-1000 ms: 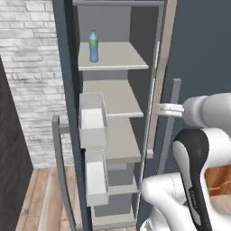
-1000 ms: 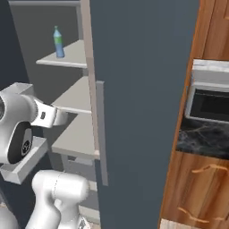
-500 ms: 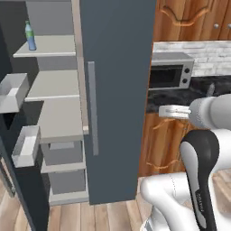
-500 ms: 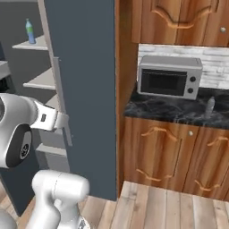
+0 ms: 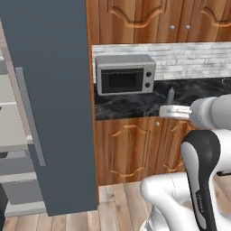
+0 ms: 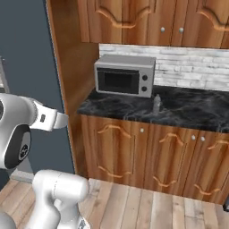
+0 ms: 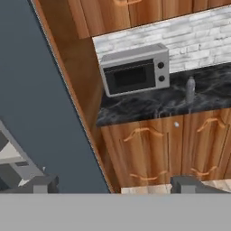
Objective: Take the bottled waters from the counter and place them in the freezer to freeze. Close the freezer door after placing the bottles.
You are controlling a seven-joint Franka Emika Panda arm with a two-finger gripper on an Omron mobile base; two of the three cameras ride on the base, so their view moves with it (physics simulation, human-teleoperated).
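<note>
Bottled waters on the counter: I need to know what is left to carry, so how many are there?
1: a greyish bottle stands upright on the black counter, right of the microwave. Others may be out of frame.

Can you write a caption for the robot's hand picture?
Open pincer faces a greyish water bottle standing on the black counter beside the silver microwave.

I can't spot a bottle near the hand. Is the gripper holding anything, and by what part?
Nothing. The gripper is open and empty; the greyish bottle stands on the counter.
</note>
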